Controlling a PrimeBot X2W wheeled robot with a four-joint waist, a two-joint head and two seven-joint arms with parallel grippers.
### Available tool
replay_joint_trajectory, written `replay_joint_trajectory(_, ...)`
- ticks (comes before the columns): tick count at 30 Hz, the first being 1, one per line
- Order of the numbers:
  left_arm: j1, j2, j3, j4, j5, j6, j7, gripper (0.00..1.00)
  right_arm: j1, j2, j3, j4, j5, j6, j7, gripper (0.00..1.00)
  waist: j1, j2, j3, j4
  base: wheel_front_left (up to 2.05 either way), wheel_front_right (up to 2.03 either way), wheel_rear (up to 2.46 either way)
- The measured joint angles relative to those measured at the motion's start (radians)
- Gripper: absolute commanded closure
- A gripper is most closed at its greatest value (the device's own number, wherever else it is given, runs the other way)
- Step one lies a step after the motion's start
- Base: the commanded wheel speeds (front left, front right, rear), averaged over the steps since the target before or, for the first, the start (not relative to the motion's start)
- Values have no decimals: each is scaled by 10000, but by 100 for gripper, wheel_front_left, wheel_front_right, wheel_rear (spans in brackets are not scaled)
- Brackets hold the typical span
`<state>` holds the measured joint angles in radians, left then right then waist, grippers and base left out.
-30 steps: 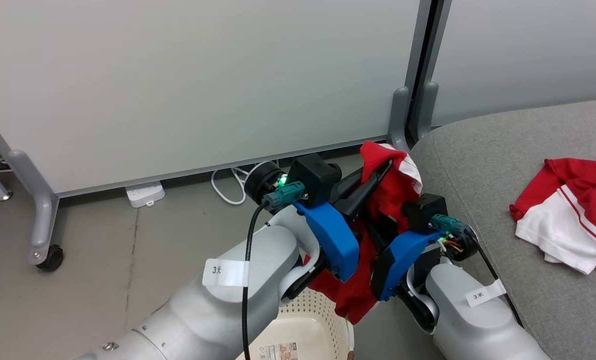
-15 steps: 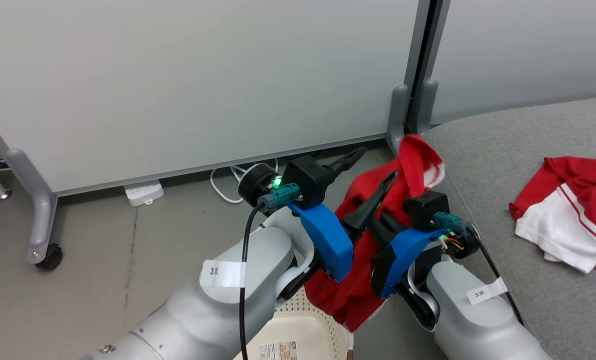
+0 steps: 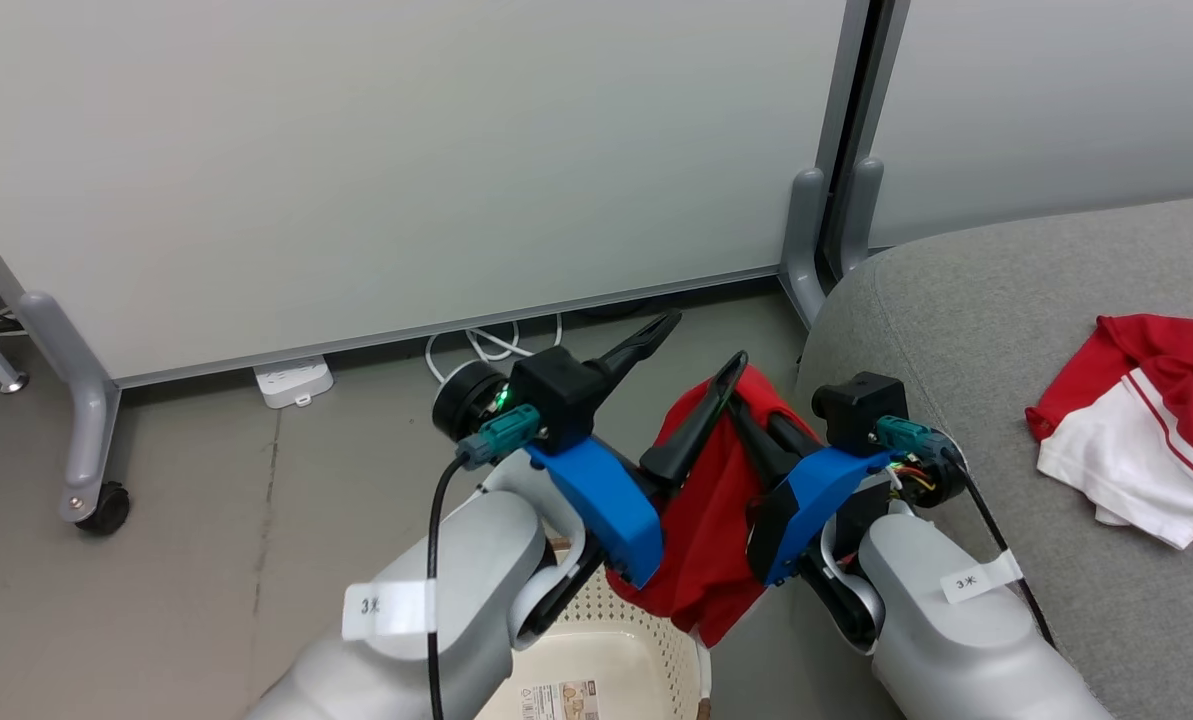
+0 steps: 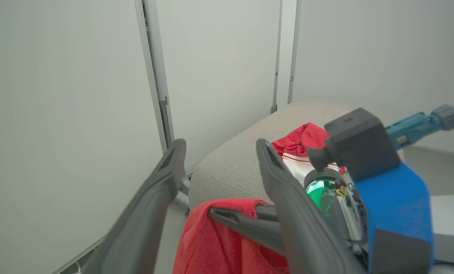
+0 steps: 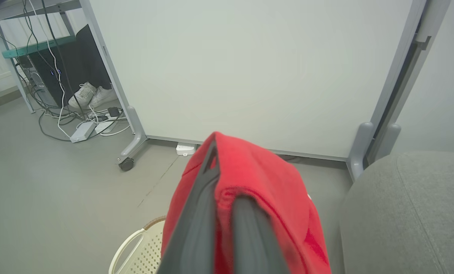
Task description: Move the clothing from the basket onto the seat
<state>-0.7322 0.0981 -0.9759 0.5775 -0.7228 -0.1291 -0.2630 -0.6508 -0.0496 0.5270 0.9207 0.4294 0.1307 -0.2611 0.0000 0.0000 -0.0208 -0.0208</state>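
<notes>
A plain red garment hangs over the basket's far corner, and my right gripper is shut on it. In the right wrist view the red cloth drapes over my right gripper. Just left of the cloth, my left gripper stands open with nothing between its fingers. The cream perforated basket sits below both arms, with a label on its floor. A second garment, red with white panels and stripes, lies on the light-grey seat at the right.
A pale partition panel on grey wheeled feet stands behind. A white power strip and cables lie on the grey floor. Shoes and more cables sit beyond the panel.
My left gripper has opened, let go of the red garment and drawn back to the left. The garment's raised end has dropped and now hangs from my right gripper alone.
</notes>
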Motion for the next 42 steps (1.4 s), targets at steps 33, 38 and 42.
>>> replay_joint_trajectory(33,6217,809,5825,-2579,3218,0,0,0,564,0,-1160,-1060,-1197,0,17,100,0,0,214,-296,0,0,0)
replay_joint_trajectory(38,6260,756,5912,-2619,3308,0,0,0,615,-2,-1185,-1179,-1258,0,59,100,0,0,201,-348,0,0,0)
replay_joint_trajectory(42,6262,740,5952,-2675,3363,0,0,0,646,0,-1229,-1266,-1296,0,104,100,-1,0,236,-567,0,0,0)
